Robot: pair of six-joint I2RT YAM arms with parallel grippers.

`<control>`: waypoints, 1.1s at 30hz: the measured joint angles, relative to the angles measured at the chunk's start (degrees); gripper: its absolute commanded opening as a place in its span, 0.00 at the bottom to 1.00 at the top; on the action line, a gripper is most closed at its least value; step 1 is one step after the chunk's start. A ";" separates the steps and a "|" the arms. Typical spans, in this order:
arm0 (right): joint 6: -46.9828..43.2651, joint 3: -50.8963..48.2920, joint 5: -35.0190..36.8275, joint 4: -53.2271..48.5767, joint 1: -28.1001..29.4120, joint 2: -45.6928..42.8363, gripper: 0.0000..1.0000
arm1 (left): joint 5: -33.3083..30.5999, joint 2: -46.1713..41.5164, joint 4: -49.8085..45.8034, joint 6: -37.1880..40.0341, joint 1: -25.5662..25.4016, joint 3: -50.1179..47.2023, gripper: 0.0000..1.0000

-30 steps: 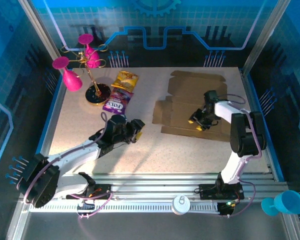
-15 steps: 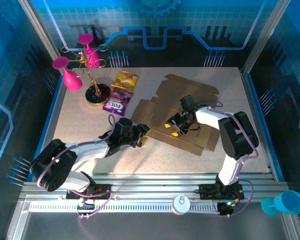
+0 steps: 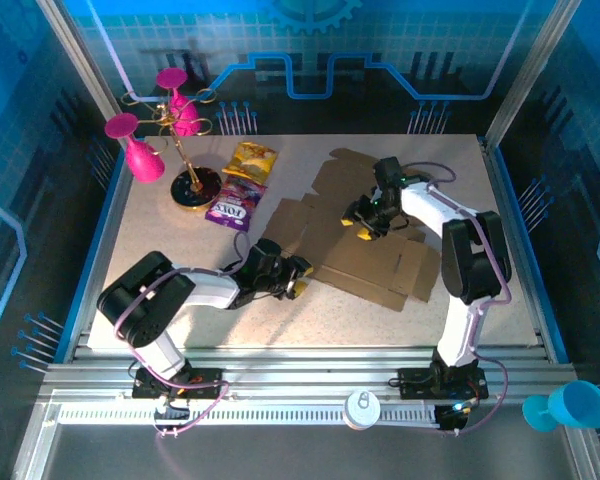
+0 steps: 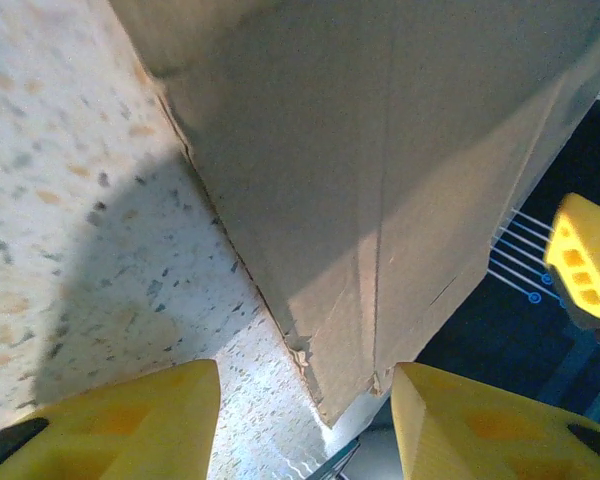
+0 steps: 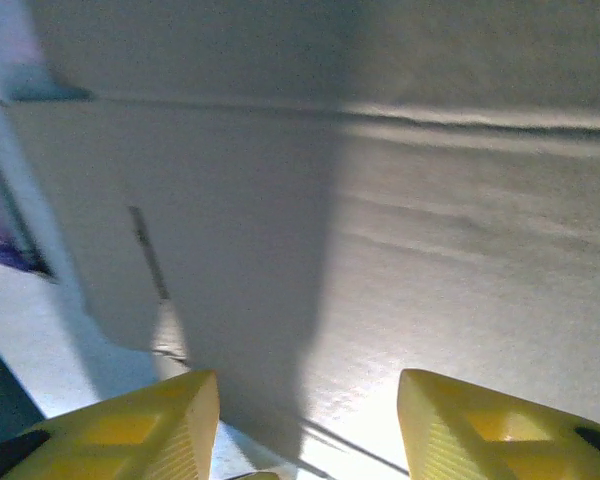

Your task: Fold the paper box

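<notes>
**Both grippers open at the flat box**

Your paper box (image 3: 375,268) lies flat on the table (image 3: 155,240), a bit crooked, right of the middle. Your left gripper (image 3: 298,283) sits at the box's near left corner, fingers apart, holding nothing. Your right gripper (image 3: 363,218) hangs over the box's far part, fingers apart too, with nothing between them.

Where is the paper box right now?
In the top view, the paper box lies unfolded, right of table centre, with the purple snack packet just off its far-left corner.
</notes>
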 measured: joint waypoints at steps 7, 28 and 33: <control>-1.40 -1.22 0.17 -2.56 1.36 3.76 0.49 | -0.39 3.32 2.82 -0.07 -0.37 2.32 0.48; -5.70 0.15 1.51 -6.62 1.64 4.70 0.49 | -4.90 -10.38 -18.16 13.11 10.64 12.11 0.53; -6.97 1.53 1.62 -8.17 1.64 5.64 0.50 | -3.89 -7.63 -21.66 19.06 18.16 15.45 0.50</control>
